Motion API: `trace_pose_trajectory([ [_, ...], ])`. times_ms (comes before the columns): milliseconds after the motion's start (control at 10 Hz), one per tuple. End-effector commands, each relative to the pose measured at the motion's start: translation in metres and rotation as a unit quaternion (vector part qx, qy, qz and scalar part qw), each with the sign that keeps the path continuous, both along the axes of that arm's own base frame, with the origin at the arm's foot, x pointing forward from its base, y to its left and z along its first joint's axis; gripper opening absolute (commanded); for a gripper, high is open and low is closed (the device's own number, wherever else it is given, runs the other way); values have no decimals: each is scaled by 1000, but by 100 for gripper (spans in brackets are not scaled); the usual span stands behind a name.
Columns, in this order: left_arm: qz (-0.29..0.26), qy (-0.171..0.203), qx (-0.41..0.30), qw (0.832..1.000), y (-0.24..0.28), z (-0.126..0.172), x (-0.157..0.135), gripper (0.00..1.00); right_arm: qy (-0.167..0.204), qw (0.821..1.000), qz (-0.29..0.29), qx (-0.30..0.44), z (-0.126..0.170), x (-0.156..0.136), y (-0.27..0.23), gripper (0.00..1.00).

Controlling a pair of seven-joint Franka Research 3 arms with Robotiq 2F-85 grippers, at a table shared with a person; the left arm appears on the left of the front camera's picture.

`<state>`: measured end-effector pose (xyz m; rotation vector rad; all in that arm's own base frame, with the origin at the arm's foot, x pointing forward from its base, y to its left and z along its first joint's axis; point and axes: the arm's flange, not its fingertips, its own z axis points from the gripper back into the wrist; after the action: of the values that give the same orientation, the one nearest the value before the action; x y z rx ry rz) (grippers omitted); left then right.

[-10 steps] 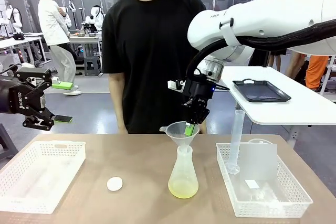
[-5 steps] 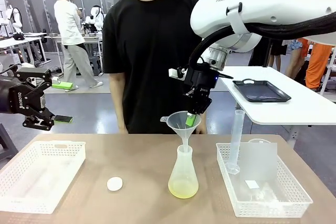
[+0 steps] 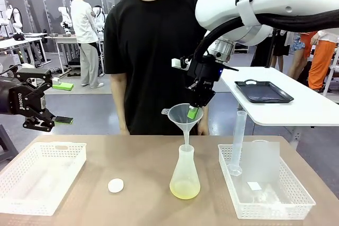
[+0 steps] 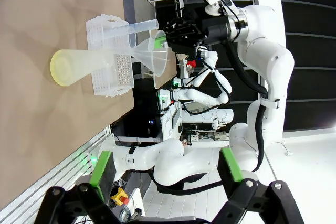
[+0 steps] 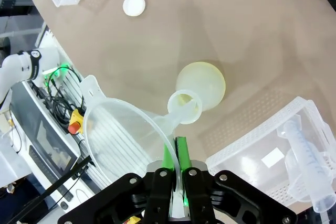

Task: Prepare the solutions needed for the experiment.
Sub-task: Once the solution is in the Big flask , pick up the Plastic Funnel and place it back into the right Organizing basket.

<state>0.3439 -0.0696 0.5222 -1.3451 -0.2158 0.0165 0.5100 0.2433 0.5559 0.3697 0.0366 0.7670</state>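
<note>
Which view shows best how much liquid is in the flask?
The front view: the liquid is seen side-on, a shallow yellow-green layer at the flask bottom. The left wrist view shows it small and sideways; the right wrist view looks down on it.

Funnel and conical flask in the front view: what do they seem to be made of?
The funnel is likely plastic, translucent and slightly milky; the person's shirt shows dimly through its thin wall. The conical flask has frosted, cloudy walls that blur the pale yellow-green solution inside. It is probably plastic, though frosted glass cannot be ruled out.
</note>
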Motion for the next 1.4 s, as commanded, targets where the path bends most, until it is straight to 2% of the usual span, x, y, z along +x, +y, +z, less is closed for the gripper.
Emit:
trace_pose_trajectory([
  [0, 0, -2, -14, 1000, -3, 3, 0, 100, -14, 1000, 7, 9, 4, -18, -8, 0],
  [400, 0, -2, -14, 1000, -3, 3, 0, 100, -4, 999, 3, 46, 22, -35, -21, 0],
  [700, 0, -2, -14, 1000, -3, 3, 0, 100, 22, 999, 2, 42, 29, -47, -45, 0],
  [1000, 0, -2, -14, 1000, -3, 3, 0, 100, 27, 998, -58, 28, 28, -68, -112, 0],
  [1300, 0, -2, -14, 1000, -3, 3, 0, 100, 42, 989, -134, 33, 13, -93, -185, 0],
])
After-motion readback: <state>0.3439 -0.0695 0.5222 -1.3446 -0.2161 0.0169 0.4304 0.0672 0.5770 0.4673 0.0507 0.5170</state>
